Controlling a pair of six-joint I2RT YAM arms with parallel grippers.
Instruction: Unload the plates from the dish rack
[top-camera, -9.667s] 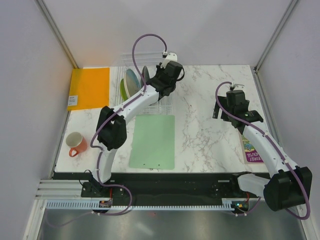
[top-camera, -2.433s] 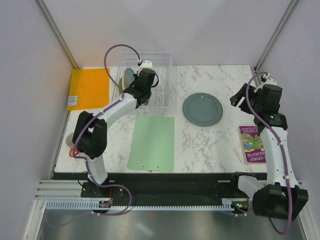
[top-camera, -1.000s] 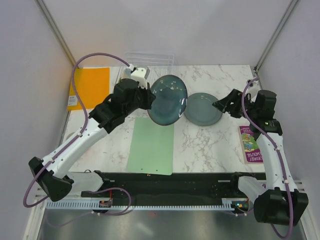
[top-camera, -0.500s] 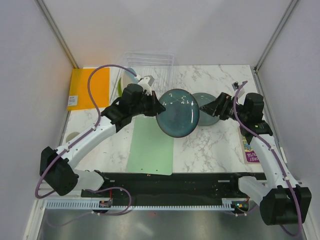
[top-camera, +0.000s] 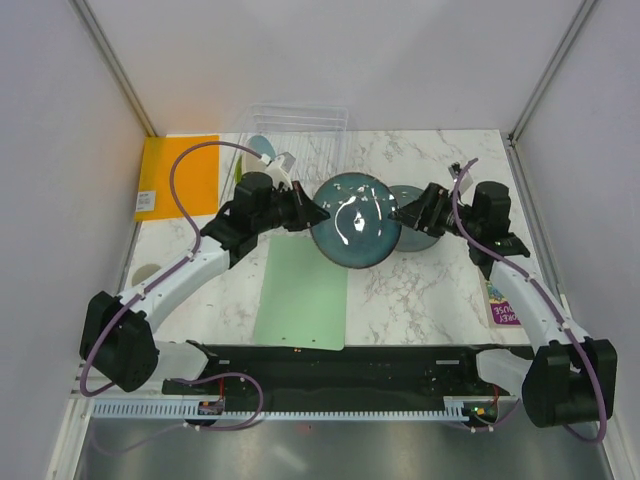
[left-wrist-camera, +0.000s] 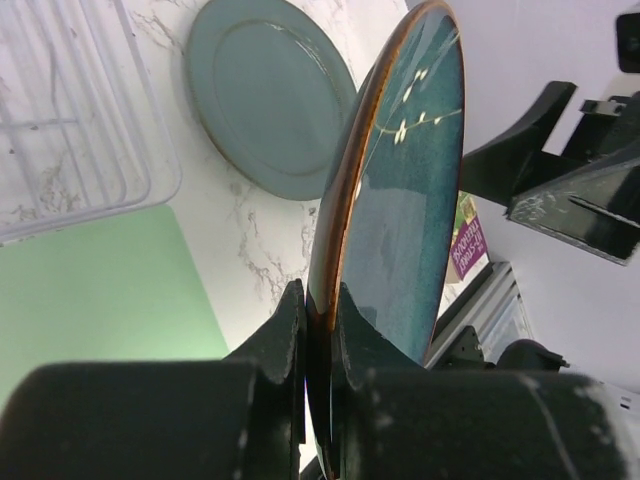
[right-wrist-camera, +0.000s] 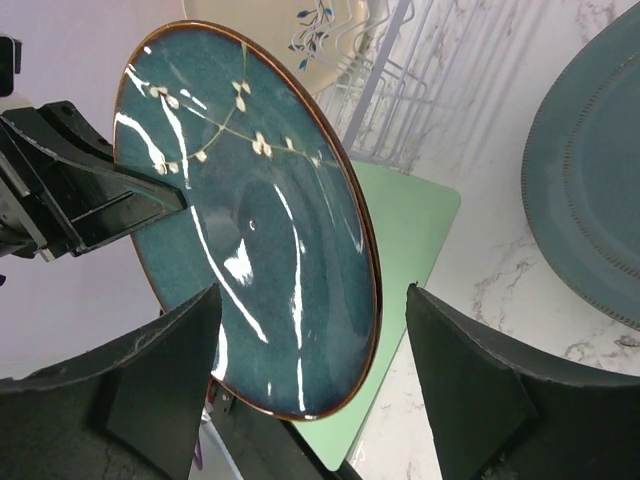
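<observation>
Above the centre of the table, the dark blue plate hangs nearly level, its 9 o'clock rim clamped by the left gripper. At its 3 o'clock rim the right gripper stands spread wide, gripping nothing. The teal-grey plate lies flat at 3 o'clock; the dish rack stands at 11 o'clock
</observation>
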